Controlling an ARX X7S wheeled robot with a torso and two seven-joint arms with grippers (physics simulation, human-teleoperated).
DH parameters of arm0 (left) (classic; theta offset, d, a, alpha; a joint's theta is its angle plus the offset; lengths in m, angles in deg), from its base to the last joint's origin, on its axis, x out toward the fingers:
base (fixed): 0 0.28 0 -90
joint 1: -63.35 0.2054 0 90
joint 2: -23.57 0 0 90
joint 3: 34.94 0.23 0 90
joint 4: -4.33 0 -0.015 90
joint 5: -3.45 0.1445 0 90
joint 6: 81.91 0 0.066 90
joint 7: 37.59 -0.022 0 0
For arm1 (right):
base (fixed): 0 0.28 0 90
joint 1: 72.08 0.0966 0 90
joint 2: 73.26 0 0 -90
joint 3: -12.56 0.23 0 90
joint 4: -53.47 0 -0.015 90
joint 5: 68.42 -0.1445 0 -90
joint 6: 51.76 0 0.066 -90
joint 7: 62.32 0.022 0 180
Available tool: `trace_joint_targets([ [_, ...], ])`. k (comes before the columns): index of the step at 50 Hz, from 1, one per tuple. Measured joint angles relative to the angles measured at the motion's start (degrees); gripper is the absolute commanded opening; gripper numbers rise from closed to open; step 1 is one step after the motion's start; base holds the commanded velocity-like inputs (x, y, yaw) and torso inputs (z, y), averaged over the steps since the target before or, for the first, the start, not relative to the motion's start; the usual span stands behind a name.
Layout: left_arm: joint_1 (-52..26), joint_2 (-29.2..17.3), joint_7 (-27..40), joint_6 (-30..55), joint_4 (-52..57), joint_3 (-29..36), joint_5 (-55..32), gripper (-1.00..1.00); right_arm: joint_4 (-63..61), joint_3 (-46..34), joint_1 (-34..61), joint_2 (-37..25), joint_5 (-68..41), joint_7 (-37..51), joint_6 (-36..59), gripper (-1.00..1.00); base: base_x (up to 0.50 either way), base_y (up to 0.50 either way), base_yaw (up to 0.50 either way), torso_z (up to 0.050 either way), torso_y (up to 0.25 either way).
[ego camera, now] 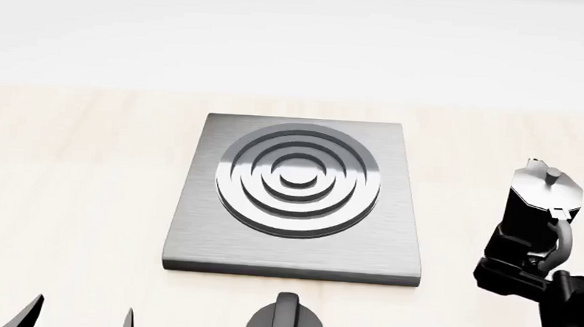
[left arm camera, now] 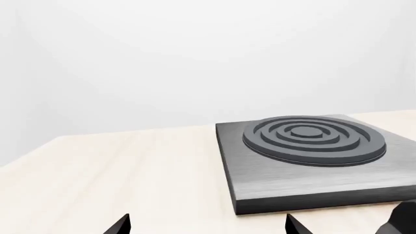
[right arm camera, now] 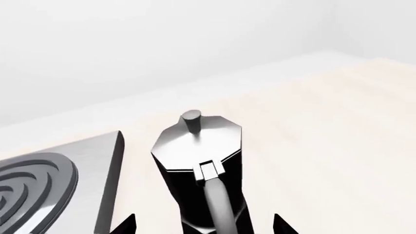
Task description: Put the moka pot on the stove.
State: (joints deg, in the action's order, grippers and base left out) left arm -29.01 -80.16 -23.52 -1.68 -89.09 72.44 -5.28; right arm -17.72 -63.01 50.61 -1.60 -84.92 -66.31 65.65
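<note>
Closest to my head cam is a black round knob (ego camera: 285, 322) at the table's near edge, just in front of the stove (ego camera: 293, 259). My left gripper (ego camera: 78, 318) has its fingers spread, nothing between them. The right gripper (right arm camera: 202, 225) has a fingertip on each side of the moka pot (right arm camera: 198, 161); can't tell if it's actually clamped. The pot's upright, just right of the stove, on the pale wood table (ego camera: 74, 198).

Right gripper (ego camera: 524, 271) jaws spread; left gripper (ego camera: 78, 318) jaws spread, low.
</note>
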Motion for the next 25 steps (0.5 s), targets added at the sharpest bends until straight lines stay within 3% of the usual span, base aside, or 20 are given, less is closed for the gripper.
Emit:
trace_joint_targets([
  [25,-0.15,-0.46,0.59,-0.14,-0.05,0.63,-0.37,1.00,12.44,-1.08,4.94,-1.19,1.14,-2.19,-5.38,1.00,0.00,0.00,0.00,0.000,0.000],
])
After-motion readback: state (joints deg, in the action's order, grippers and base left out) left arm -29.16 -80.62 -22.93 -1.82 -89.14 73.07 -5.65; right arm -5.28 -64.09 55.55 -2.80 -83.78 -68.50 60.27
